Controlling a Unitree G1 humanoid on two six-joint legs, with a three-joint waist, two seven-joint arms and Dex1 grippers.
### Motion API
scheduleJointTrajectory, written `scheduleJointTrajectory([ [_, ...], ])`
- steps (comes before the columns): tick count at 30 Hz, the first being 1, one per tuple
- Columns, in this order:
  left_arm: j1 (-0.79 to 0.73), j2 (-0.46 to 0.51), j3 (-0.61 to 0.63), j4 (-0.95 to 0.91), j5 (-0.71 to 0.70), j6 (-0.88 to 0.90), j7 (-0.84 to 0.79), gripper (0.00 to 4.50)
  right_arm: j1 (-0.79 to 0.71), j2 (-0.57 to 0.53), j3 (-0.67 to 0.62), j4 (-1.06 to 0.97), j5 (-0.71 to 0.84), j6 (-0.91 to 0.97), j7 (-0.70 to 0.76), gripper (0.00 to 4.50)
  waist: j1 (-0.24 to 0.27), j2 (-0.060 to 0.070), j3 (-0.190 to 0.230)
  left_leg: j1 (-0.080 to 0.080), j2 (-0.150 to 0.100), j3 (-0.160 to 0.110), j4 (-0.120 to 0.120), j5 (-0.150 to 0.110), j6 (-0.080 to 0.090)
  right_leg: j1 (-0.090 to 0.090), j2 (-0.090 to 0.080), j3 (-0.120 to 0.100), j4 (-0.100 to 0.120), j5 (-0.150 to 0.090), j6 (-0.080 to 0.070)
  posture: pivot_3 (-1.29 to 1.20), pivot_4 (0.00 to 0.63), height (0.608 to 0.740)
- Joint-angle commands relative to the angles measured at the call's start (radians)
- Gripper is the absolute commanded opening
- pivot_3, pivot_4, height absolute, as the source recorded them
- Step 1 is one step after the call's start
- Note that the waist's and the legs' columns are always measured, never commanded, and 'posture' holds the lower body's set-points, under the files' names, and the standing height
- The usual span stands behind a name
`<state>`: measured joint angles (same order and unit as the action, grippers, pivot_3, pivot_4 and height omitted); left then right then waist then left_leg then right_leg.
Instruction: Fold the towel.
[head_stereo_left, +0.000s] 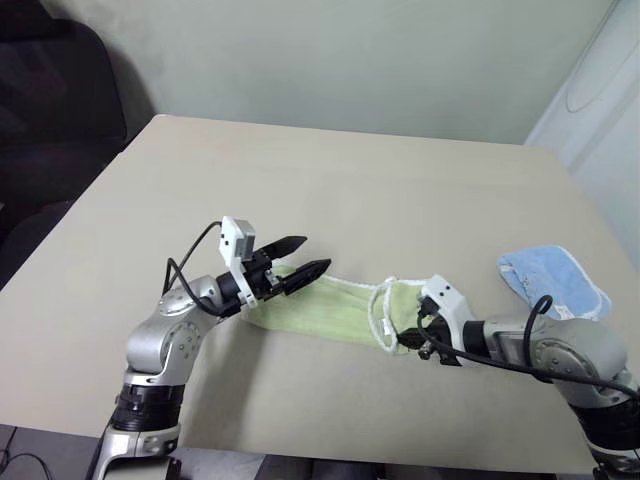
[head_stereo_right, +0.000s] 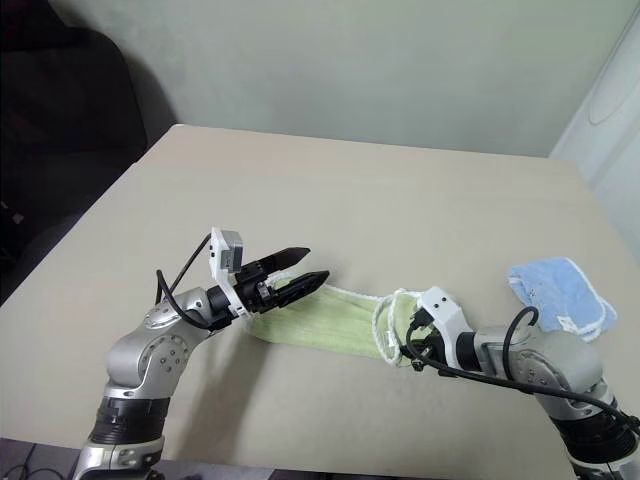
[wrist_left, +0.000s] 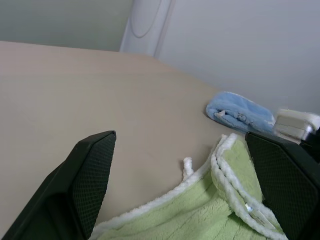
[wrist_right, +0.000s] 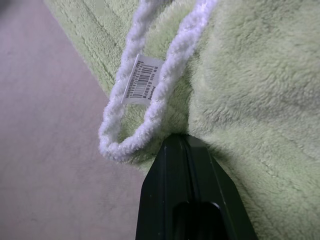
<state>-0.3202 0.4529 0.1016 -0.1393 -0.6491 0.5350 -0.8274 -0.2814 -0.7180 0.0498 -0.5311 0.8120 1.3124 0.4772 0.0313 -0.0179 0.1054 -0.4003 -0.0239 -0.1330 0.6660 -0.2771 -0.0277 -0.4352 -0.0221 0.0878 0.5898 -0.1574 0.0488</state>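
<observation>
Left eye view: the soft light green towel with white edging (head_stereo_left: 335, 310) lies folded in a long strip on the tan counter (head_stereo_left: 330, 190). The left end effector (head_stereo_left: 297, 258) hovers over its left end, fingers apart and empty. The right end effector (head_stereo_left: 412, 327) is closed on the towel's right end.

Left wrist view: a small fluffy blue cloth (wrist_left: 240, 111) lies beyond the towel.

Right wrist view: the black fingers (wrist_right: 187, 195) are together, pinching green cloth beside a white barcode tag (wrist_right: 140, 78).

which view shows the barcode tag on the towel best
The right wrist view: the barcode tag sits close up beside the towel's white edging, bars readable. The left wrist view shows a small white tag edge-on at the hem. In both eye views the tag is too far off to read.
</observation>
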Motion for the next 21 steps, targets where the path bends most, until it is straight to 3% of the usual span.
scheduleJointTrajectory([
  [1, 0.003, 0.025, 0.054, -0.037, -0.031, 0.005, 0.002, 4.5, -0.034, -0.038, -0.157, -0.06, 0.09, 0.018, 0.043, 0.01, -0.001, 0.0, 0.0, 0.0, 0.0, 0.0, 0.0, 0.0, 0.0, 0.0, 0.0, 0.0, 0.0, 0.0, -0.001, 0.0, 0.15, 0.74],
  [6, 0.012, 0.084, 0.144, 0.015, -0.037, 0.007, 0.014, 4.5, -0.061, -0.066, -0.198, -0.039, 0.088, 0.001, 0.041, 0.01, -0.001, -0.001, 0.0, 0.001, 0.001, 0.0, -0.002, -0.001, -0.001, 0.0, 0.001, 0.0, 0.0, 0.003, -0.006, 0.0, 0.15, 0.74],
  [15, 0.076, 0.171, 0.242, 0.061, -0.051, 0.03, 0.004, 4.5, -0.063, 0.044, 0.084, 0.231, -0.201, -0.212, 0.013, 0.01, -0.003, -0.001, 0.0, 0.001, 0.001, -0.001, -0.002, 0.0, 0.001, -0.002, 0.0, 0.0, 0.0, 0.005, -0.01, 0.0, 0.15, 0.74],
  [21, 0.248, 0.21, 0.327, -0.033, -0.104, 0.1, 0.013, 4.5, -0.049, 0.018, 0.088, 0.191, -0.212, -0.277, 0.107, 0.01, -0.007, -0.004, -0.003, 0.002, 0.001, -0.001, -0.003, -0.003, -0.002, -0.002, 0.0, 0.0, 0.0, 0.005, -0.011, 0.0, 0.15, 0.74],
])
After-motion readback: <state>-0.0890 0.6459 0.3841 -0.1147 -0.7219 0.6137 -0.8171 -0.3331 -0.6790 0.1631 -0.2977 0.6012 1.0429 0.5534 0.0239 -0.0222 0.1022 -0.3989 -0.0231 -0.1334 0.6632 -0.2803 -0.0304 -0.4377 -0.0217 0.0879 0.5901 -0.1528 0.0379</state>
